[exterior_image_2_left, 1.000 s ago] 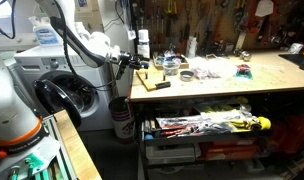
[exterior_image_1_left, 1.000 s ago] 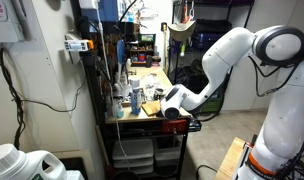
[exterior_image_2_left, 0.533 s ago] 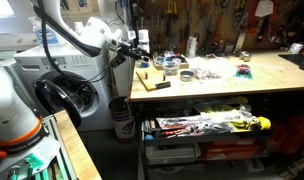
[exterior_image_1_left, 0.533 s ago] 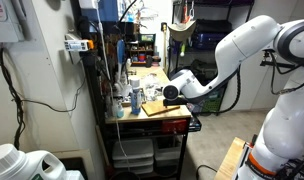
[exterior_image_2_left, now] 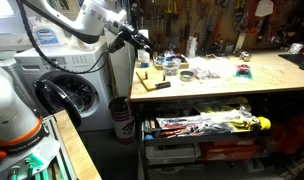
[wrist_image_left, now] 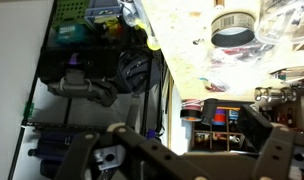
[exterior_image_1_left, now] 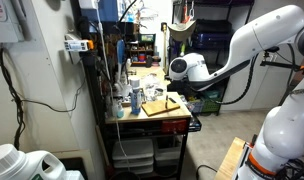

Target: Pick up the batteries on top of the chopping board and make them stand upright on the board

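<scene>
The pale wooden chopping board (exterior_image_1_left: 158, 106) lies at the near end of the workbench and also shows in an exterior view (exterior_image_2_left: 147, 78). A slim dark piece (exterior_image_2_left: 160, 86) lies at its edge. It may be a battery, but it is too small to tell. A thin dark stick (exterior_image_1_left: 173, 100) stands upright on the board. My gripper (exterior_image_2_left: 142, 42) hangs in the air above and beside the board, touching nothing. In the wrist view its two fingers (wrist_image_left: 192, 140) stand wide apart with nothing between them. The board is not discernible in the wrist view.
Bottles and cans (exterior_image_1_left: 132, 97) stand beside the board. A tape roll (wrist_image_left: 232, 30), a bowl (exterior_image_2_left: 187, 74) and small clutter lie further along the yellowish bench top (exterior_image_2_left: 242, 85). Open shelves with tools (exterior_image_2_left: 207, 126) sit below. A washing machine (exterior_image_2_left: 67, 95) stands at the bench's end.
The arm has risen from a little above board level at the bench's end to well above the board. The gripper carries nothing.
</scene>
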